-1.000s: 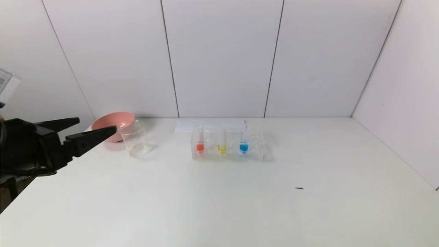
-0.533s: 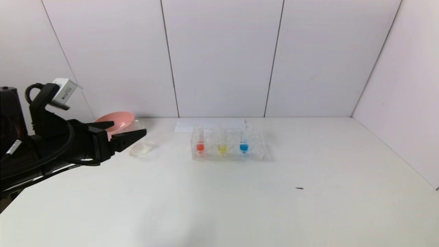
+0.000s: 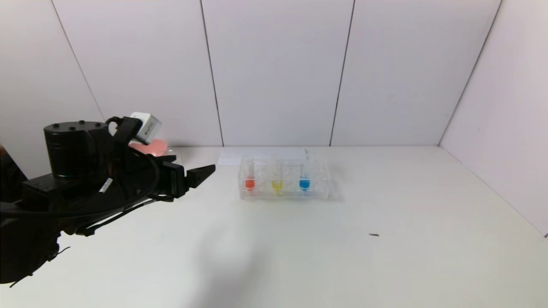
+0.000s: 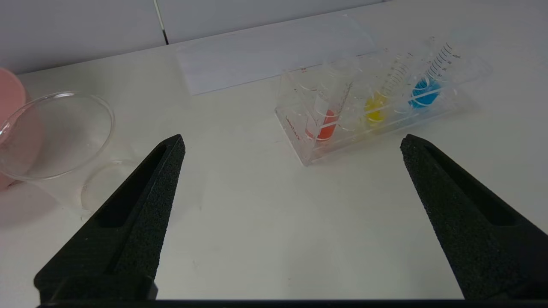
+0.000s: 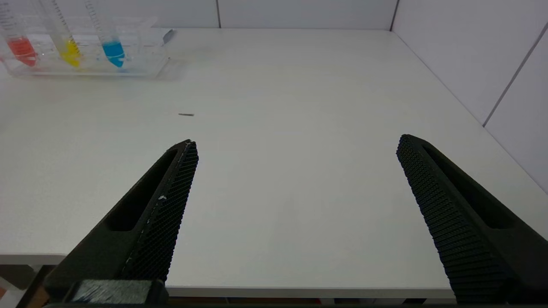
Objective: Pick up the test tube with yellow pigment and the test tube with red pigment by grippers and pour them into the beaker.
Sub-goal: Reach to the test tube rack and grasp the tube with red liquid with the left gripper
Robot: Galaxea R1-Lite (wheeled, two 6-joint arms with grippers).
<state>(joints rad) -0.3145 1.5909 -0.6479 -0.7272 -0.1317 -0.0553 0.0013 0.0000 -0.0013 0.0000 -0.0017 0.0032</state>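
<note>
Since the earlier frames, your left claw (image 3: 195, 171) has advanced from the surface's left edge toward the clear rack (image 3: 284, 182) and now hides the beaker in the head view. It hangs released above the white surface (image 3: 342, 239), fingers spread wide, holding nothing, tips pointing at the rack's left end but apart from it.

The test tube with red pigment (image 4: 327, 117) stands nearest that claw, in the rack's left-hand slot. The test tube with yellow pigment (image 4: 379, 105) stands beside it in the middle, and the blue-liquid tube (image 4: 424, 87) at the far end. All three stand upright in their slots.

The beaker (image 4: 55, 137) stands beside the left claw on the side away from the rack, touching or just in front of the pink bowl (image 4: 8, 98). A white sheet (image 4: 265, 57) lies behind the rack.

Black graduation marks run up the tubes; red lettering on the rack's end wall is unreadable.

Your right claw (image 5: 295, 171) is released too, hanging over the surface's near edge, well apart from the rack.
</note>
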